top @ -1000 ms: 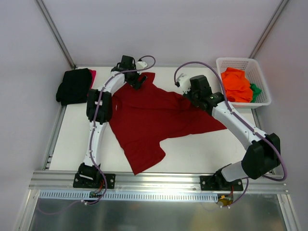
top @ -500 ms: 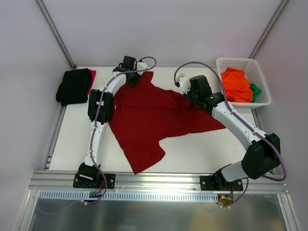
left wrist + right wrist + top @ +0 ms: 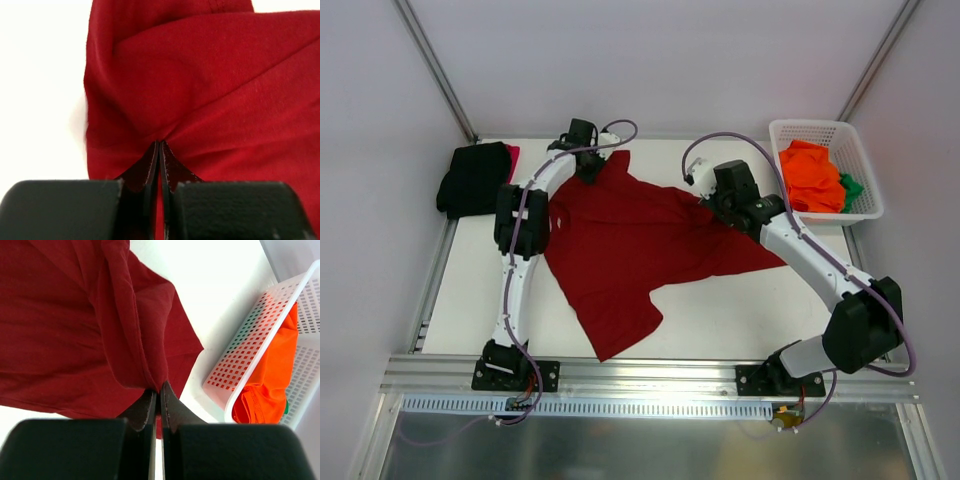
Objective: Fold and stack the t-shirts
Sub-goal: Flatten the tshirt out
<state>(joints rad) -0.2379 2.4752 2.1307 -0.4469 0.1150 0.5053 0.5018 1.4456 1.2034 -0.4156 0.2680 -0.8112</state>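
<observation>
Left jaws and right jaws pinch the dark red t-shirt (image 3: pixel 620 250) at its far edge.

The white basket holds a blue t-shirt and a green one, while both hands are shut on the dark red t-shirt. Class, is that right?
Not quite. The top external view shows an orange t-shirt, not a blue one, in the white basket beside the green t-shirt. The rest stands: the left hand and right hand are both shut on the dark red t-shirt.
</observation>
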